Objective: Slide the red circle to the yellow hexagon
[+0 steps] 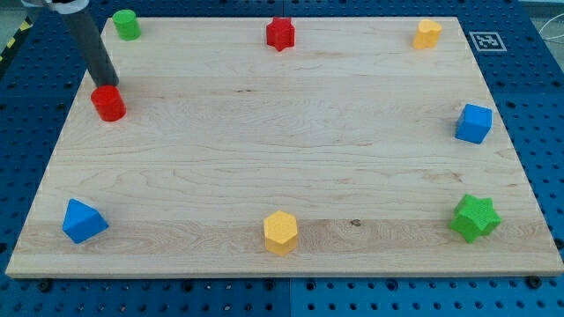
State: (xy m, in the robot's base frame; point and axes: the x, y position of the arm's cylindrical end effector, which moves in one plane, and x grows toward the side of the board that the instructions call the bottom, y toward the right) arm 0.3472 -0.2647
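Wooden and pale, the board (282, 158) lies flat on a blue table full of little holes (529, 53). My tip (109, 84) is at the end of a dark rod that leans in from the view's top left corner. I have no hand to open or close, only this rod. The tip sits right at the top edge of the red circle (109, 103), and it looks like it is touching it.

That red circle is near the view's left edge, in the upper part of the board. The yellow hexagon (281, 232) is far away from it, down near the view's bottom edge, about in the middle.

Other blocks sit around the edges. A green round block (126, 24) is at the top left, just right of the rod. A red star (280, 33) is at the top middle. A second yellow block (427, 33) is at the top right; I cannot tell its shape for sure. A blue cube (474, 123) is by the right edge. A green star (476, 217) is at the bottom right. A blue triangle (84, 220) is at the bottom left. A small black and white square tag (486, 40) sits on the table past the top right corner of the board.
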